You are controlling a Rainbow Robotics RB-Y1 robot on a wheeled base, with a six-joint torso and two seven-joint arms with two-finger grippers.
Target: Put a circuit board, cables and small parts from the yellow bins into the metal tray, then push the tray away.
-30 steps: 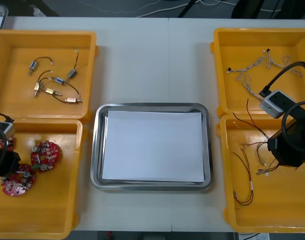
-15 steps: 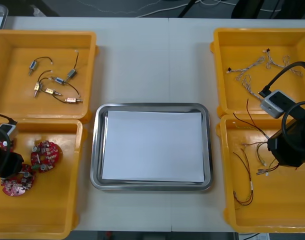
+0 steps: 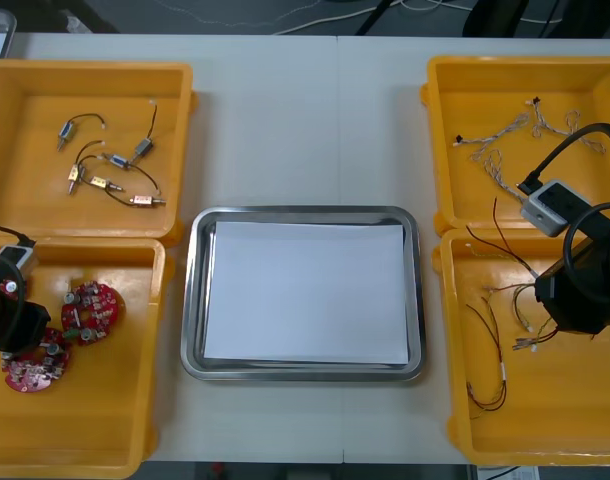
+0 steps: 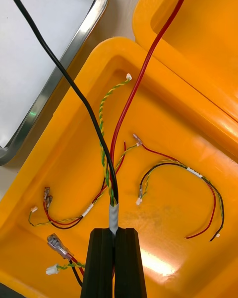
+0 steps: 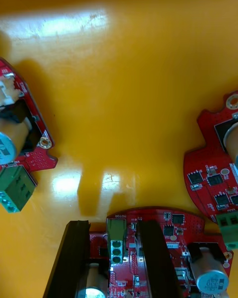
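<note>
My left gripper (image 5: 111,223) is low in the near-left yellow bin (image 3: 95,430). Its fingers are closing on a round red circuit board (image 5: 163,228), astride its green connector. In the front view that board (image 3: 30,368) lies partly under the left arm. A second board (image 3: 93,310) sits beside it. My right gripper (image 4: 115,231) hangs over the near-right bin (image 3: 585,420), shut on a black and red cable (image 4: 111,129) at its taped end. The cable's two wires (image 3: 505,250) reach out toward the metal tray (image 3: 303,213), which is white inside.
The far-left bin (image 3: 15,120) holds several small metal parts (image 3: 105,165) with short leads. The far-right bin (image 3: 595,90) holds pale twisted cables (image 3: 505,135). More red and yellow cables (image 4: 178,166) lie loose on the near-right bin's floor.
The left arm has shifted slightly over the circuit boards. The right arm and its cable have stayed still.
</note>
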